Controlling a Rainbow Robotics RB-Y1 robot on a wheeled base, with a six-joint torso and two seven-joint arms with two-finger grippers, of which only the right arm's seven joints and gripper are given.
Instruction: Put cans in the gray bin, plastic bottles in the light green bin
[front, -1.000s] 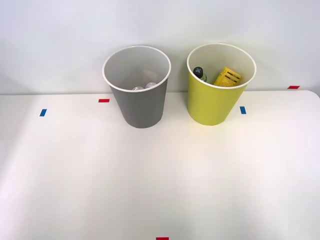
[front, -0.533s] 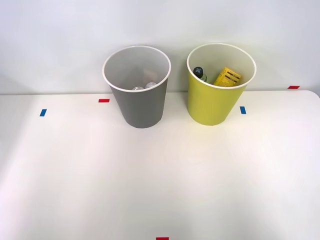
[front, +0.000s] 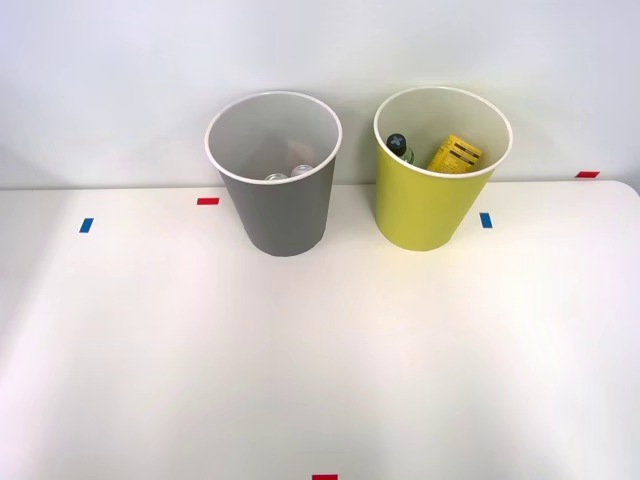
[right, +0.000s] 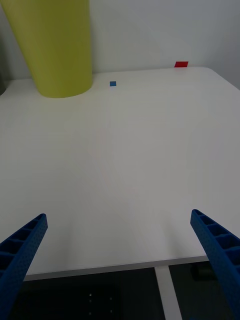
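Fingers (right: 22, 250) spread wide and empty above the white tabletop (right: 130, 165); the light green bin (right: 52, 47) stands well beyond at eleven o'clock, plastic bottles (front: 440, 152) inside; cans (front: 288, 174) in the gray bin (front: 280, 215).

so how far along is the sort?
Looks done: cans sit in the gray bin, the green bottle and yellow bottle in the light green bin. The right tool is open, holding nothing. No items left on the table.

Bright, even light; soft faint shadows
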